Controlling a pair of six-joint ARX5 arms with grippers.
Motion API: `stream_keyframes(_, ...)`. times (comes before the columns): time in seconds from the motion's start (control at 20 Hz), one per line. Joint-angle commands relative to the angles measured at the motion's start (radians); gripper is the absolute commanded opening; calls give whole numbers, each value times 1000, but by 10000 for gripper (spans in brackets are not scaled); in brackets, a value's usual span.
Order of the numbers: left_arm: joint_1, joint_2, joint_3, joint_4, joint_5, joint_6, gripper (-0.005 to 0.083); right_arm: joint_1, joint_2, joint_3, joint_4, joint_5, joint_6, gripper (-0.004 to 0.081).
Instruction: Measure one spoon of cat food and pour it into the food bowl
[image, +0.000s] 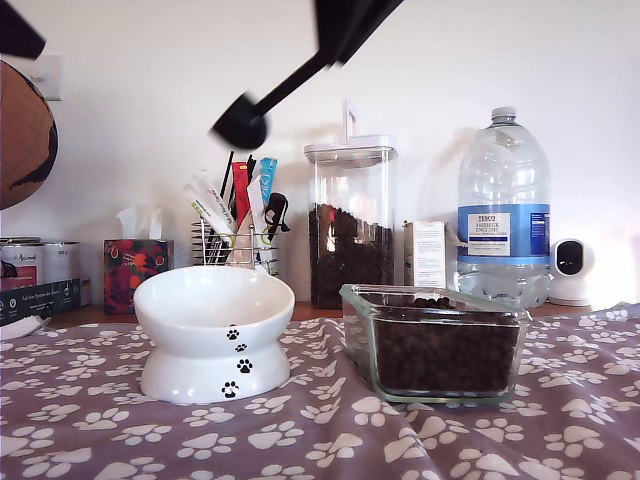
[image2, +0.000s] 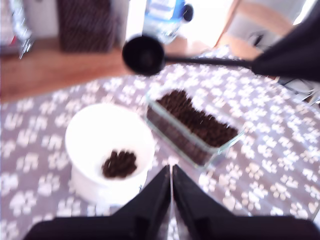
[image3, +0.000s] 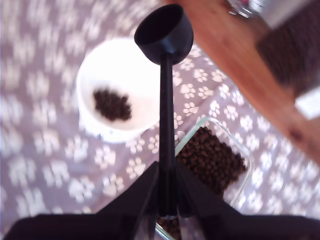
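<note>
In the exterior view my second gripper hung high above the table with the spoon slanting down from its jaws, the cup well below the grip and above the food bowl, which stood on the paw-print cloth far beneath; the glass dish of kibble sat lower still and nearly under the grip, with the tall canister and the water bottle behind it. In the first wrist view my first gripper had its jaws pressed together on nothing; the bowl lay just ahead of and below its tips with a small heap of cat food inside, the dish lay beside that, and the spoon crossed the air farther out, its cup looking empty. In the second wrist view my second gripper was clamped on the end of the spoon's flat handle, so the whole handle ran straight out from the jaws and the cup hung over the far rim of the bowl; the pellets in the bowl sat below and to one side of the handle. I judged the spoon light and stiff but smooth, so a hold this far back could let it twist once loaded; a grip nearer mid-handle would steady it. The ceramic bowl looked heavy and breakable, best left standing.
</note>
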Motion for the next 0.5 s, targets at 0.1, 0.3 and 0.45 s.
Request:
stream_keyframes(0.1, -3, 4, -21, 79, 4, 21, -19, -109, -107, 5, -2, -14, 136, -13)
stream_keyframes(0.3, -3, 7, -21, 116, 3, 26, -19, -180, -262, -66, 92, -15, 136, -13)
stream_keyframes(0.45, -3, 18, -21, 125, 3, 26, -19, -216, -424, -222, 214, -17, 145, -13)
